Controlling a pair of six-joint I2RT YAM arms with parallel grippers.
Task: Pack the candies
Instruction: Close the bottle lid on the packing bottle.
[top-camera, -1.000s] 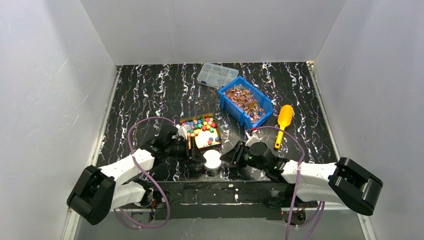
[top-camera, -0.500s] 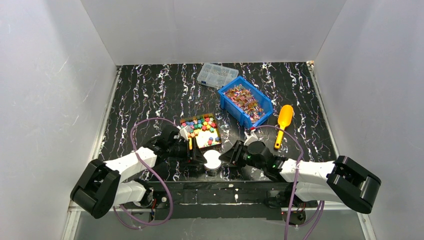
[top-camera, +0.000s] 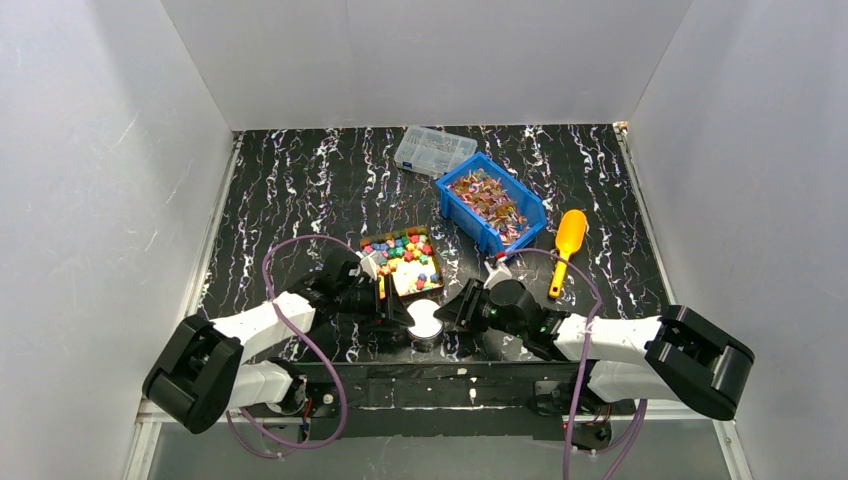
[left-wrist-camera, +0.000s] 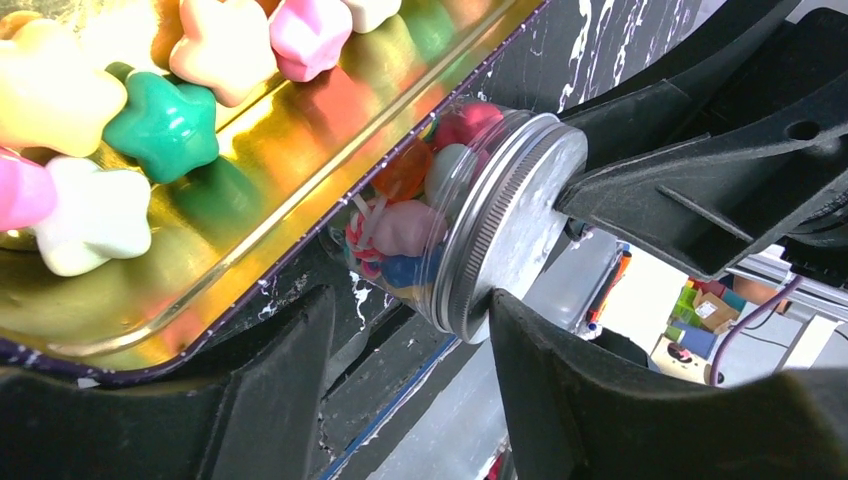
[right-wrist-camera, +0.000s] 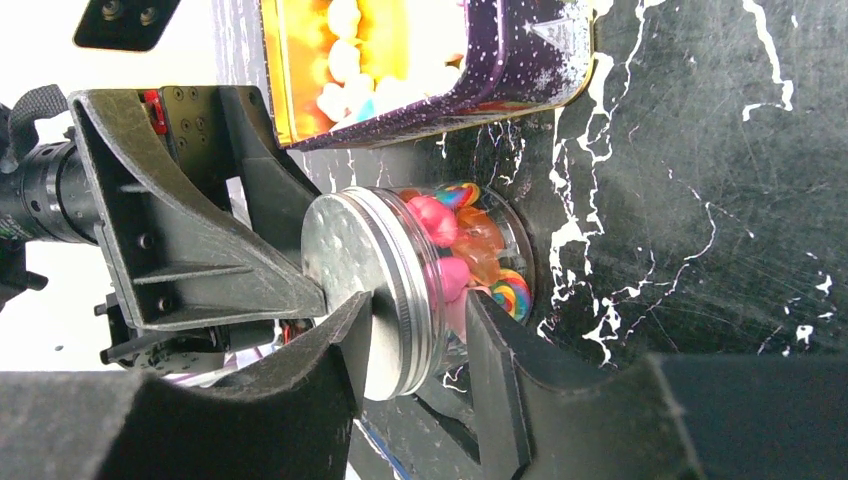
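Near the front of the black marbled table (top-camera: 300, 190), between both arms: multicoloured chunky candies (left-wrist-camera: 400, 225) sit packed in a small clear glass jar (top-camera: 426, 330) with a silver screw-on metal lid (right-wrist-camera: 350, 270). More lie loose in the gold-lined purple tin tray (right-wrist-camera: 500, 60) just beside it. Left gripper (left-wrist-camera: 408, 298) is spread, straddling the jar, one side touching the lid rim, the other clear of the glass. Right gripper (right-wrist-camera: 418, 300) brackets the lid rim; pinching or just hovering, cannot tell. Risk: two claws crowd one small jar, so they may clash or shove it over. Smooth lid may slip; a loose lid means a spill. Candies are lumpy, no real long axis; jar axis looks roughly vertical, lid up.
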